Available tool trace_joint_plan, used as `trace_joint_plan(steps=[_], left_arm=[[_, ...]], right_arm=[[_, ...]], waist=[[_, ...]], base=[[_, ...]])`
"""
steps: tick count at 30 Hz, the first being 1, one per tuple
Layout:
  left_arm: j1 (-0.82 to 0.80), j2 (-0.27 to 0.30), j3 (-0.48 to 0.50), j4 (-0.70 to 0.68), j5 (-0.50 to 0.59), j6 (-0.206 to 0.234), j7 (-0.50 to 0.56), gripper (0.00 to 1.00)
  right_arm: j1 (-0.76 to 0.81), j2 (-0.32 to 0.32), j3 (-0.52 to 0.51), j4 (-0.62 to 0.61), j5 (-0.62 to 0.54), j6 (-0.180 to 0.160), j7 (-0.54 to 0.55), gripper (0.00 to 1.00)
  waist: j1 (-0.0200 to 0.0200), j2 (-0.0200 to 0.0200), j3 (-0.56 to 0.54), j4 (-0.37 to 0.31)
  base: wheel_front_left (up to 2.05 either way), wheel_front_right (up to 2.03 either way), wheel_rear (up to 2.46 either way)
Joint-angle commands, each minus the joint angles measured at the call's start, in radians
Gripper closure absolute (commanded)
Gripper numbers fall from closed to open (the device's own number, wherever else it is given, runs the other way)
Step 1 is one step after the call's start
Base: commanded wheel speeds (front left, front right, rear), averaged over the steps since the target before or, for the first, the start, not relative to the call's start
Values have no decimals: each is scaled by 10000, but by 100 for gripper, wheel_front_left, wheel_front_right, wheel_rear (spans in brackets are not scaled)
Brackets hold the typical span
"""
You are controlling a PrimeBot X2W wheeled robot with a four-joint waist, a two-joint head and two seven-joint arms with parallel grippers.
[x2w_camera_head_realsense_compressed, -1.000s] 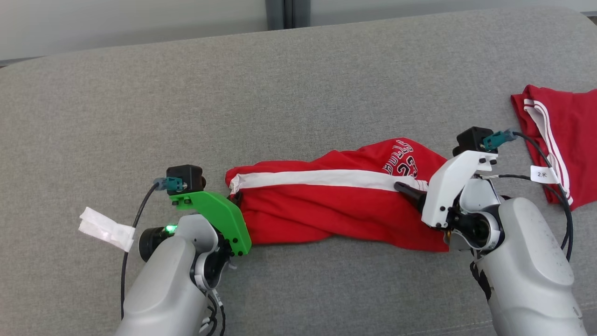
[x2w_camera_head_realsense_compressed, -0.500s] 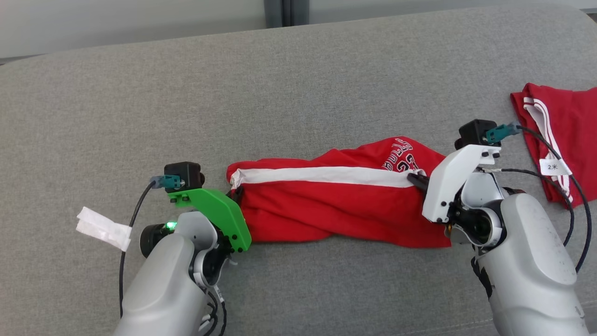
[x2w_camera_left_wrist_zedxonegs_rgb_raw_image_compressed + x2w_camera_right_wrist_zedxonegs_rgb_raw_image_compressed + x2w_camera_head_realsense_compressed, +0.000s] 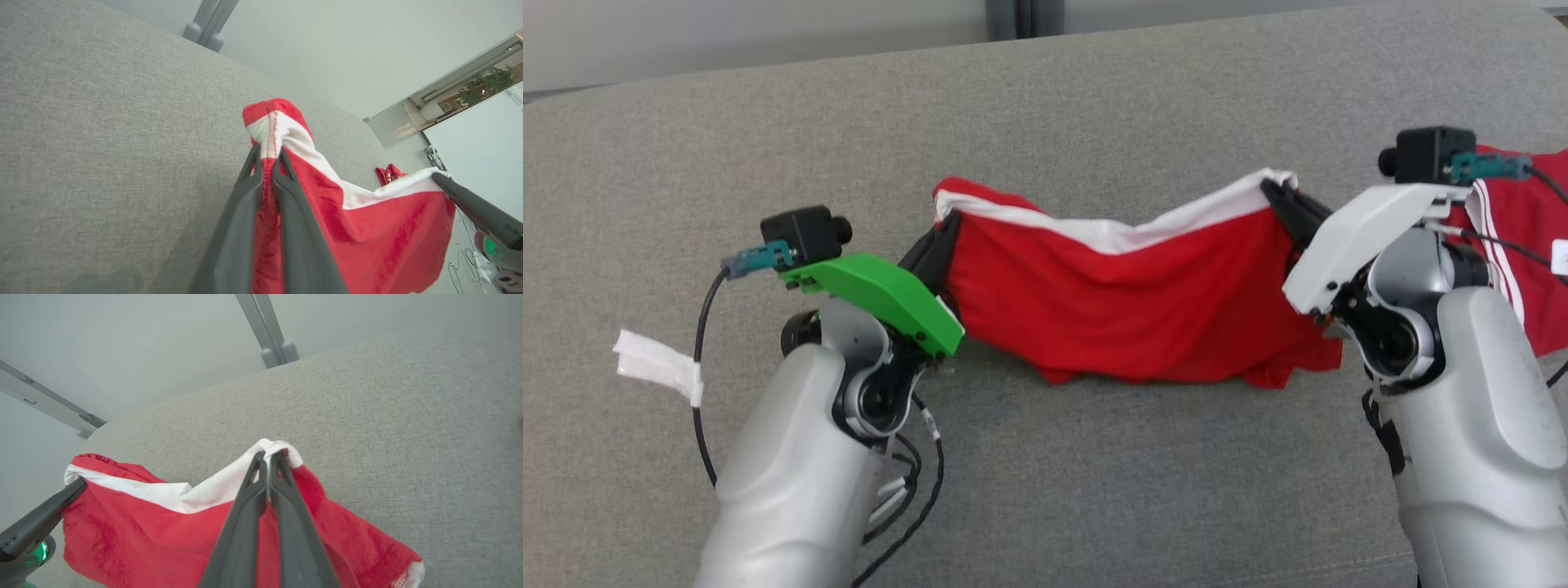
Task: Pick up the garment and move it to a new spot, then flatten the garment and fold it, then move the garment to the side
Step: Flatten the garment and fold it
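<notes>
The garment (image 3: pixel 1127 306) is red with a white band along its top edge. It hangs stretched between my two grippers above the grey cushion (image 3: pixel 1045 114), its lower hem brushing the fabric. My left gripper (image 3: pixel 941 214) is shut on the garment's left corner (image 3: pixel 269 130). At the right end of the white band (image 3: pixel 278 451), my right gripper (image 3: pixel 1272 186) is shut on the other corner. In the left wrist view the right gripper's dark fingers (image 3: pixel 474 208) show at the far end of the band. The left gripper's fingers (image 3: pixel 45 514) show in the right wrist view.
A second red piece of clothing with white stripes (image 3: pixel 1523 237) lies on the cushion at the far right, partly behind my right arm. White tape tags hang on the arm cables (image 3: pixel 654 367). A grey post (image 3: pixel 1017 16) stands behind the cushion's back edge.
My right gripper has shut on the garment's right end. Both arms have lifted, raising the garment off the cushion and spreading it out between them.
</notes>
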State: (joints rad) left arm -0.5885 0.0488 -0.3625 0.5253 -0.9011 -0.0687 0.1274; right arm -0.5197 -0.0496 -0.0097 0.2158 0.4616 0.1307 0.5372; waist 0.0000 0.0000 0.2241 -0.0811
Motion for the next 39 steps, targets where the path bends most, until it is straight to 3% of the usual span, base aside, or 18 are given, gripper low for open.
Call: trace_joint_plan(steps=[1,5,9,15,18,22,28,33,39], left_arm=[[-473,37,-7,-102,-271,9,26,100],[-1818,42,235,-142,-605,243,-157,100],[-3509,258,330,193,91,349,-908,100],[-5853,735,172,1063,1543,485,-2542,100],[-6770,835,312,1339,1884,401,-3340,100],[-7375,729,746,1059,1897,-41,-3858,100],[-6488,296,1573,-25,2300,-478,-3906,100],[-4906,163,869,-106,2873,-624,-3908,100],[-2290,297,-208,-591,2531,-625,-3910,100]], right_arm=[[-458,-12,-23,-67,-168,-2,-283,100],[-2062,-81,274,283,-598,-1,-947,100],[-4167,-411,922,1037,-520,2,-2200,100],[-6958,-1148,2348,2549,-1035,-7,-5558,100],[-8125,-1402,3369,2938,-1375,-2,-7377,100],[-9105,-1926,3906,2488,-1894,-10,-8014,100],[-8117,-2502,4024,724,-2185,-8,-8015,100],[-6809,-3575,5718,758,-592,-11,-8021,100],[-5147,-5158,8221,595,2020,-10,-8006,100]], waist=[[0,0,315,8],[0,0,979,-177],[0,0,1721,-461],[0,0,2236,-894],[0,0,2274,-1030],[0,0,2315,-1068],[0,0,2516,-850],[0,0,2527,-590],[0,0,2018,-257]], base=[[0,0,0],[0,0,0],[0,0,0],[0,0,0],[0,0,0],[0,0,0],[0,0,0],[0,0,0],[0,0,0]])
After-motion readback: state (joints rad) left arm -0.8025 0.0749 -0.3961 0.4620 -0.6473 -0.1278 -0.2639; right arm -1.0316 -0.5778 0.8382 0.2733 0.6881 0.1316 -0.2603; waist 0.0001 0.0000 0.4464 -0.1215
